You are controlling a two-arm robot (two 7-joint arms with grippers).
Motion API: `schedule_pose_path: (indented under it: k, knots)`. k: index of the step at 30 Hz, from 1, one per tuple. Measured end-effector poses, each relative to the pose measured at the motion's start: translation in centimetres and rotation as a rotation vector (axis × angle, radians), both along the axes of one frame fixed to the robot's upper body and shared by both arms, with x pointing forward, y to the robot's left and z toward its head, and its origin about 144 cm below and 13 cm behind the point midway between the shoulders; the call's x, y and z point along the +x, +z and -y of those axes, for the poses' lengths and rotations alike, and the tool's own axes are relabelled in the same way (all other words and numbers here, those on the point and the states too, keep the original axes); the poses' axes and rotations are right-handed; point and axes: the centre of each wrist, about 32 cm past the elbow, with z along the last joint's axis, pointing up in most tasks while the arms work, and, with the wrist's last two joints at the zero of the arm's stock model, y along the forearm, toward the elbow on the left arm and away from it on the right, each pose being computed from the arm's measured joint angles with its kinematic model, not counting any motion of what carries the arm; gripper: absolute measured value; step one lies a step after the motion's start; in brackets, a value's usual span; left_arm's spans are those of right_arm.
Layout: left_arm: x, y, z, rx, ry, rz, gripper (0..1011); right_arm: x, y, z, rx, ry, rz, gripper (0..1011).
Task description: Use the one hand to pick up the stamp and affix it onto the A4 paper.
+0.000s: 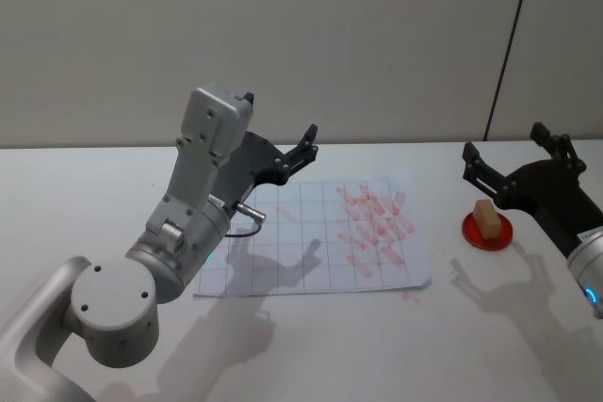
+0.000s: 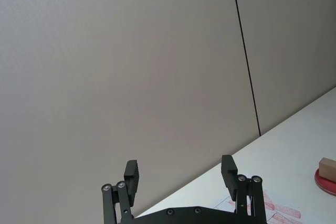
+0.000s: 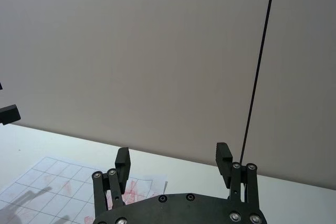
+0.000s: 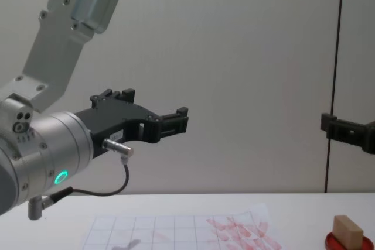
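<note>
Two fingers (image 3: 223,157) of the right gripper (image 1: 503,140), spread wide, nothing between them; unit hangs raised, off the right edge of the A4 paper (image 1: 311,233). One stamp (image 1: 485,215), standing on the red ink pad (image 1: 504,234), just off that same right edge, below the jaws and untouched. One left gripper (image 1: 280,118), likewise spread and empty, held high over the paper's left half; I would leave it idle. Handling note, my judgement: I lower the right jaws squarely astride the block, close low on its sides so it cannot tip, lift straight up, then aim for a bare grid cell toward the paper's left.
</note>
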Motion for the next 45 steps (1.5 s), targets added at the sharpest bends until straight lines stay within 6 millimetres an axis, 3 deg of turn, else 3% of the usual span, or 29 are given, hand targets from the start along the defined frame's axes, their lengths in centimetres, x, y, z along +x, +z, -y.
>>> schedule_pose_path:
  k: [34,45]
  knots:
    - [0.00,0.00,0.00,0.000,0.000,0.000,1001,-0.03,0.02,-0.09,-0.001,-0.007,-0.005,1001]
    - [0.00,0.00,0.00,0.000,0.000,0.000,1001,-0.29,0.28,-0.52,-0.012,-0.067,-0.080,1001]
